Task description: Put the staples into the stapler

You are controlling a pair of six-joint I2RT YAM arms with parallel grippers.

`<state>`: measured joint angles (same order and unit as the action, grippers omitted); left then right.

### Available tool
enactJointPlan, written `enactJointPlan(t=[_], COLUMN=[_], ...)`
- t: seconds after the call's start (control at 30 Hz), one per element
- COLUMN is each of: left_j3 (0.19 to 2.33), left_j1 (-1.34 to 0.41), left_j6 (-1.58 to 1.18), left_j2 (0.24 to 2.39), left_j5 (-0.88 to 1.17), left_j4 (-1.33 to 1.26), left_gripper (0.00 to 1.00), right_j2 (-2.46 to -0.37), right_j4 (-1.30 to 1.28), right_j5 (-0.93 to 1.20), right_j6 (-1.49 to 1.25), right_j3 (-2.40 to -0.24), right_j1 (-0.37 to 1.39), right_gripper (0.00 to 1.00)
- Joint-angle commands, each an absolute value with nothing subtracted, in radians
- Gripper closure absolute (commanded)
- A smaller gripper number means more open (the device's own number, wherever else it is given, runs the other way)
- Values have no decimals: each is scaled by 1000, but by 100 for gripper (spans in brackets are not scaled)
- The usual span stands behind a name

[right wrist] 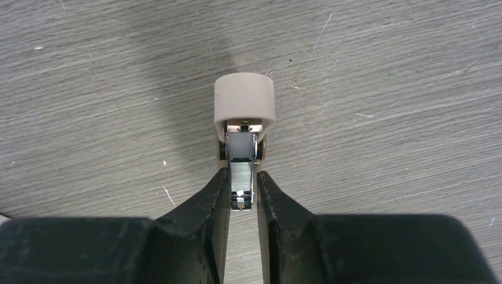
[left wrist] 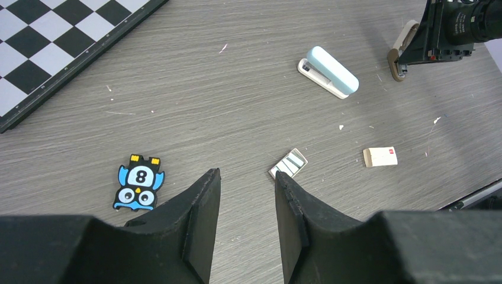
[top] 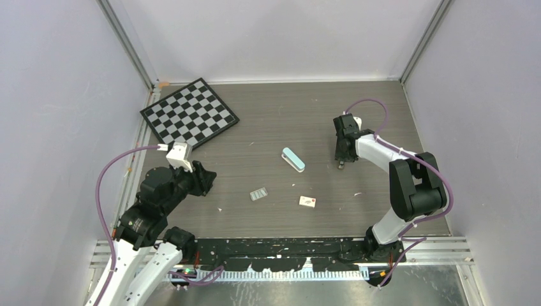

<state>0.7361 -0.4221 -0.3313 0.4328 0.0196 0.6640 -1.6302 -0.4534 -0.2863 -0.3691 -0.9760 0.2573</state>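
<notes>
The pale blue stapler [top: 293, 159] lies closed on the table's middle; it also shows in the left wrist view [left wrist: 328, 72]. The staples [top: 258, 194] lie as a small ribbed silvery strip block in front of it, just beyond my left fingertips [left wrist: 289, 164]. My left gripper [left wrist: 247, 177] is open and empty above the table, left of the staples [top: 207, 178]. My right gripper [right wrist: 243, 177] is partly open around the metal inner part of a small tan rounded block [right wrist: 244, 97], right of the stapler [top: 342, 164].
A small white box with a red mark [top: 308, 201] lies right of the staples. A black-and-blue owl gadget [left wrist: 139, 183] lies by my left gripper. A checkerboard [top: 189, 112] lies at the back left. Walls enclose the table.
</notes>
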Motion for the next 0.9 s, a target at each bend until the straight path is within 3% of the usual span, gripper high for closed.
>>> enactJointPlan(t=[0.0, 0.87], left_j3=[736, 736], left_j1=[-419, -419], left_j6=[-315, -314], left_j2=[441, 431], left_j5=[23, 17], left_j4=[635, 640], left_gripper=[59, 59], right_j2=[-1579, -1642], right_j4=[-483, -422], right_j5=[-285, -362], right_j6=[-383, -423], right_j3=[-1014, -1060], right_j1=[250, 229], right_gripper=[71, 65])
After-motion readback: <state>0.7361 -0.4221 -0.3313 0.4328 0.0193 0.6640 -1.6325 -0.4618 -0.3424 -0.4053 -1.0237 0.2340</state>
